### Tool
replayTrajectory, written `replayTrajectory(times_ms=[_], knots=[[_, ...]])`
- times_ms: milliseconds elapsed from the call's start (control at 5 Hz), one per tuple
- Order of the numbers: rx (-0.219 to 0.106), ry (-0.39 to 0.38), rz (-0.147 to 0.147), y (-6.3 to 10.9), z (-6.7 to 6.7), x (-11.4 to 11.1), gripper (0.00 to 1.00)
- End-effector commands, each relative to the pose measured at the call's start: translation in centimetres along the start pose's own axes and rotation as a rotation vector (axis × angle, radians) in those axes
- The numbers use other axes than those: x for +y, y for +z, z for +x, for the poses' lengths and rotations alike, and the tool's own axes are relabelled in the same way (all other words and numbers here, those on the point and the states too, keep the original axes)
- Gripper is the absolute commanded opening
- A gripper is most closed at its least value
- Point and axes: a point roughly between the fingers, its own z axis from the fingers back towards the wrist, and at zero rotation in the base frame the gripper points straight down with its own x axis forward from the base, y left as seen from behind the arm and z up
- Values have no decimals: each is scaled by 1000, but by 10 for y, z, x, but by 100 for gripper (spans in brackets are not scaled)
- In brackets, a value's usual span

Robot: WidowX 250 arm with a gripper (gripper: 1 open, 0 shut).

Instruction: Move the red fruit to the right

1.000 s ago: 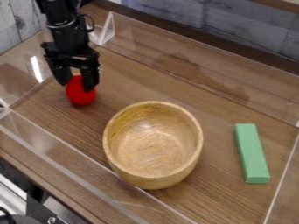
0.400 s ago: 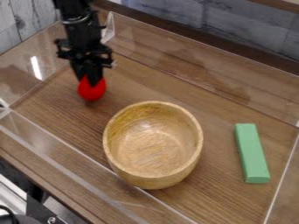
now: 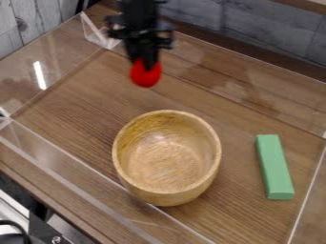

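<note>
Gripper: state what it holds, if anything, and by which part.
The gripper holds the red fruit by its upper part, fingers closed on either side; the fruit hangs clear of the table, beyond the wooden bowl.

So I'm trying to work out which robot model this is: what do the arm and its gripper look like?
Only the lower end shows. The arm is black and blocky, dropping in from the top edge. Its gripper is black too, with two short, slim fingers under a wider boxy body. The picture is too small and blurred to make out cables, logos or markings.
</note>
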Motion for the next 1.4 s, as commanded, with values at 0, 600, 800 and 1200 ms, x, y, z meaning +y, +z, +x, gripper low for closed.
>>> replayTrajectory(times_ms=[0, 600, 800, 1200], knots=[[-83, -61, 9, 20, 29, -37, 0], [-94, 34, 11, -45, 60, -104, 0], [-112, 55, 10, -55, 53, -101, 0], [-122, 15, 3, -57, 48, -108, 0]])
